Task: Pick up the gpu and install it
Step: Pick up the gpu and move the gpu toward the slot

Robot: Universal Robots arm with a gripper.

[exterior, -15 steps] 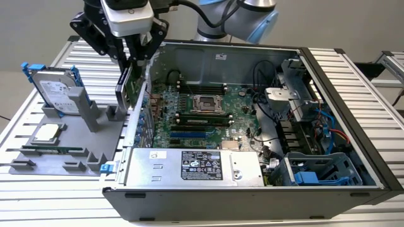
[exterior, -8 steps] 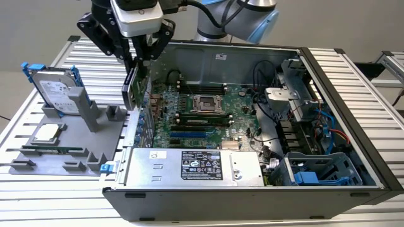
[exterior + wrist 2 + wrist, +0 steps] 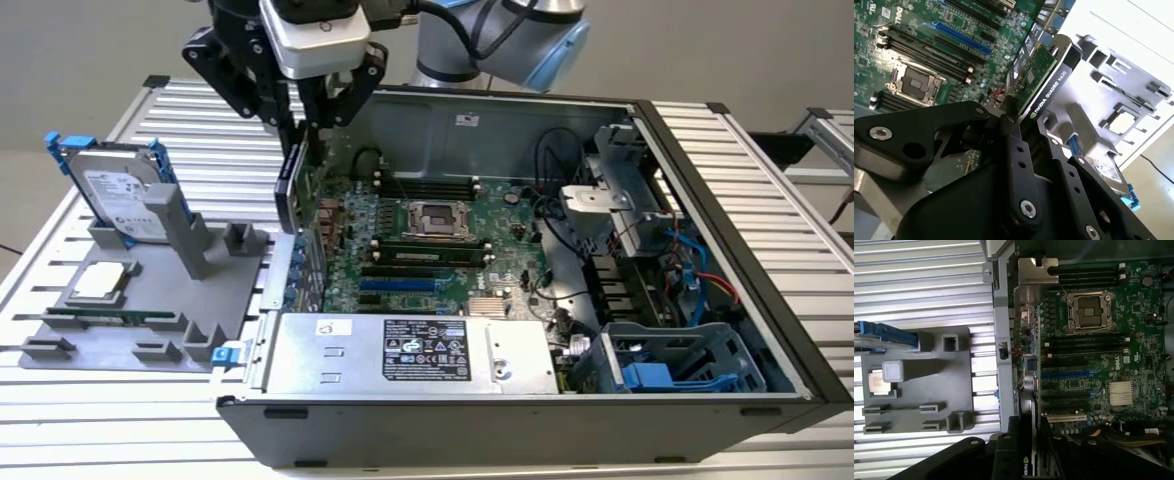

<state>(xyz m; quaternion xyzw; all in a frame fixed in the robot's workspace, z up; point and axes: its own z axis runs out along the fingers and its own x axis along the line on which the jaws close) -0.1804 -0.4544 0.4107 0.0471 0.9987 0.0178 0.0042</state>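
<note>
Black gripper point(image 3: 304, 126) pinches the flat green-and-black gpu point(image 3: 1043, 67) edge-on above the motherboard point(image 3: 427, 245).

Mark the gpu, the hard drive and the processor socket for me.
gpu point(image 3: 1038, 67), second wrist view, on its green circuit-board face.
hard drive point(image 3: 118, 195), exterior view, on its silver labelled face.
processor socket point(image 3: 434, 217), exterior view, at the centre of its metal frame.

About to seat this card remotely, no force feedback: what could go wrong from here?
1. The end effector grips the gpu by one edge alone, so it may tilt or slip on contact.
2. Its silver bracket hangs close to the case wall and could catch there.
3. In the first wrist view the card lies crosswise to the blue slot; lowered so, it could strike the motherboard.
</note>
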